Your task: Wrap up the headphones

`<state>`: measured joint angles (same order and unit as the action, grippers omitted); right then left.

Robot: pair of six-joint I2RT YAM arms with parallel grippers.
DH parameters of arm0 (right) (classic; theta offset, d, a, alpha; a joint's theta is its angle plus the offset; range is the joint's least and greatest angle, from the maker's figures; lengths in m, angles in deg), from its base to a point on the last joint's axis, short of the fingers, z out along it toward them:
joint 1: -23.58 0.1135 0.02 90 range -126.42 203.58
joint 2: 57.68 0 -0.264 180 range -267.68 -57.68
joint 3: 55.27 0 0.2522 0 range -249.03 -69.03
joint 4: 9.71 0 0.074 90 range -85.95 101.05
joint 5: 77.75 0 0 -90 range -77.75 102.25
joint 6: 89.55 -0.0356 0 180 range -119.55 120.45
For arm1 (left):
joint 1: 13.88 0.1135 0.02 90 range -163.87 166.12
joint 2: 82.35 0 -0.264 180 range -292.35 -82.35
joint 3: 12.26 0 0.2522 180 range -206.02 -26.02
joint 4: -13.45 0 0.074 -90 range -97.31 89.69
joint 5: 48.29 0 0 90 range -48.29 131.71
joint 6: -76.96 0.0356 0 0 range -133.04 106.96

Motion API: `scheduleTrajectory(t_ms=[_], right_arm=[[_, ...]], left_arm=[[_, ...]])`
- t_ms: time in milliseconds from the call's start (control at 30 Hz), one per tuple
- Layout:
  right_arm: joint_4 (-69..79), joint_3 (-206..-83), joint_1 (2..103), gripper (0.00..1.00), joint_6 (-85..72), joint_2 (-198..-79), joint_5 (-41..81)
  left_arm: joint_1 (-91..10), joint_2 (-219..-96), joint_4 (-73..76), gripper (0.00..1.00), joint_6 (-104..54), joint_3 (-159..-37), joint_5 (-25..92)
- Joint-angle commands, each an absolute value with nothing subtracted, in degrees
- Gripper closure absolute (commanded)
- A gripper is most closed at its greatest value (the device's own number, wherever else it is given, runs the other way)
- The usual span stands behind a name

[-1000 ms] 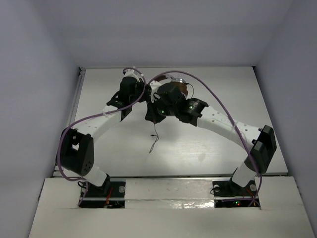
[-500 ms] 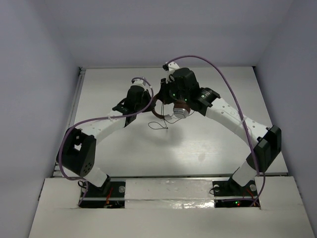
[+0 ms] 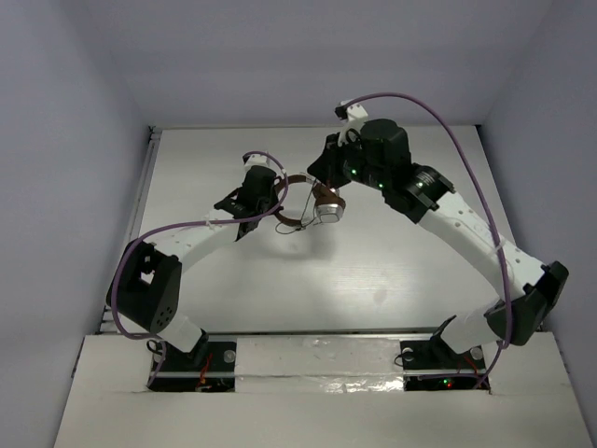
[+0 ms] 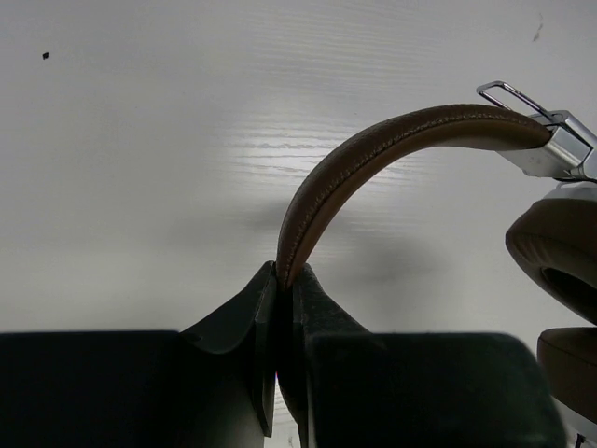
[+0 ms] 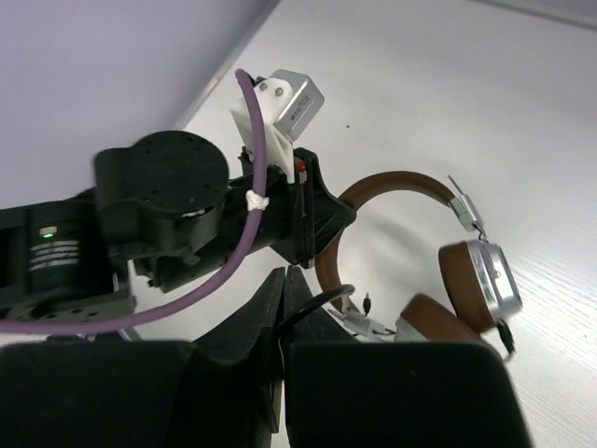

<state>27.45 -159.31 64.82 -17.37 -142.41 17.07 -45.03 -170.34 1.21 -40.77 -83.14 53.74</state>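
Headphones (image 3: 315, 203), brown band w/ silver cups, are held up over the white bench (image 3: 392, 271), btwn the two arms. Left tool (image 4: 283, 280), on the headphones' left side, is clamped tight on the headband (image 4: 373, 154). The ear cups (image 5: 485, 280) hang at the band's far end. Right tool (image 5: 283, 285), just beside the headphones on their right, has its jaws pinched together on the thin dark cord (image 5: 322, 299), which loops toward the cups.
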Motion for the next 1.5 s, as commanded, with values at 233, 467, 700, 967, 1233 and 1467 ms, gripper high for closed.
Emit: scheduleTrajectory(t_ms=[233, 467, 700, 967, 1233, 1467], right_arm=[[28.3, -153.3, 62.3, 0.96, -19.0, -130.9, 12.9], [33.6, -148.1, 62.3, 0.96, -17.8, -122.7, 8.7], [34.2, -148.5, 61.6, 0.98, -15.8, -126.9, -11.3], [23.0, -149.2, 60.4, 0.98, -7.6, -134.1, -22.5], [17.3, -145.8, 57.3, 0.94, -8.9, -136.6, -16.1], [12.0, -139.0, 57.3, 0.96, -14.2, -136.2, -10.3]], left_arm=[[-45.5, -166.6, 0.5, 1.0, -36.8, -85.9, 59.4], [-45.5, -166.1, -3.0, 1.0, -35.1, -88.4, 62.4], [-46.7, -164.8, -7.4, 1.0, -29.4, -91.6, 53.2], [-47.2, -161.7, -14.3, 1.0, -24.5, -93.3, 45.1], [-47.2, -157.7, -14.6, 1.0, -24.2, -95.6, 43.5], [-45.4, -155.7, -13.9, 1.0, -25.4, -100.4, 38.5]])
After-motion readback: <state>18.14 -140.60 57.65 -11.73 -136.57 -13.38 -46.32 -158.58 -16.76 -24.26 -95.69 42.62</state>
